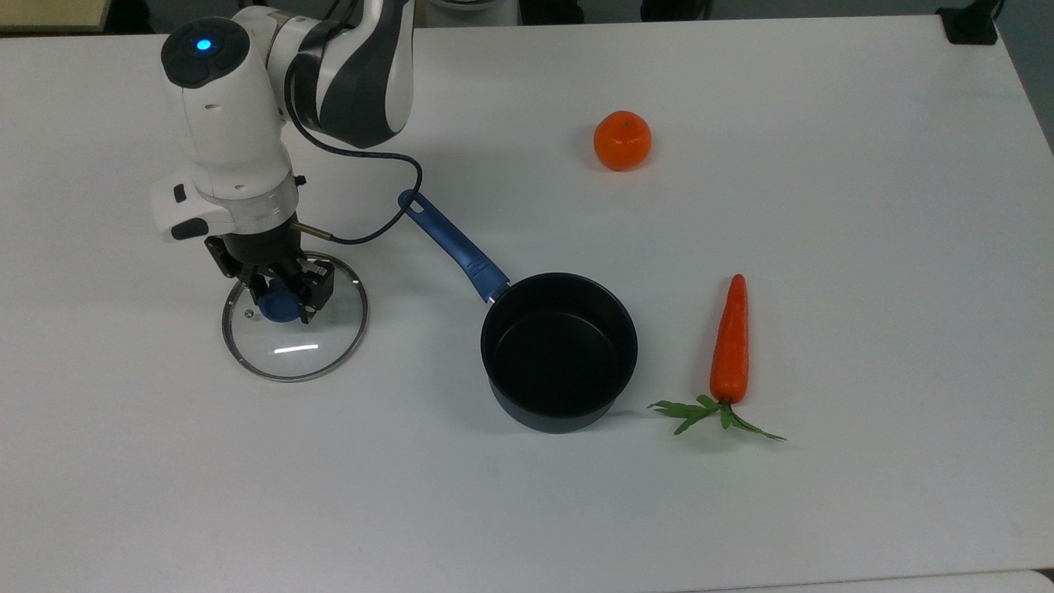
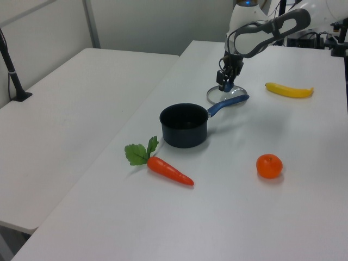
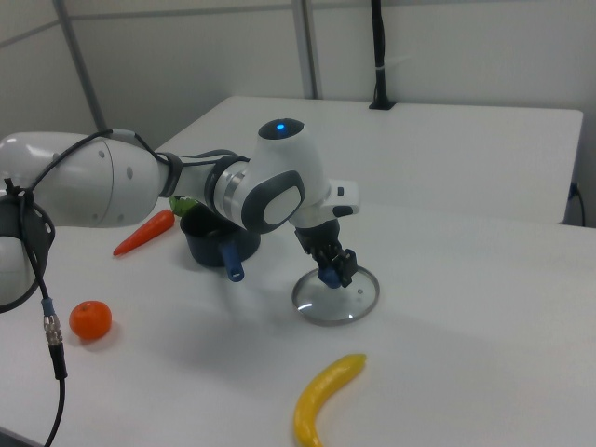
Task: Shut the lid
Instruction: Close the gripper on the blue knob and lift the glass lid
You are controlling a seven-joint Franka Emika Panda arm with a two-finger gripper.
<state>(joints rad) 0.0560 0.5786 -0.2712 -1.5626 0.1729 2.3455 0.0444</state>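
Gripper (image 1: pixel 280 298) points straight down from my bent wrist, its fingers closed around the blue knob (image 1: pixel 278 306) of the lid (image 1: pixel 294 321), which lies flat on the desk (image 1: pixel 823 206), well apart from the black saucepan (image 1: pixel 559 350).

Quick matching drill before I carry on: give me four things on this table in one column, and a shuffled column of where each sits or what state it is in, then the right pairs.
Things:
1. lid
2. pan
3. carrot
4. tangerine

Places or states:
A. open and empty, blue handle pointing toward the lid
B. flat on the table, the tool at its blue knob
C. alone near the top view's upper edge
D. lying just to the top view's right of the pan, leaves toward the bottom

Pairs: 1-B, 2-A, 3-D, 4-C
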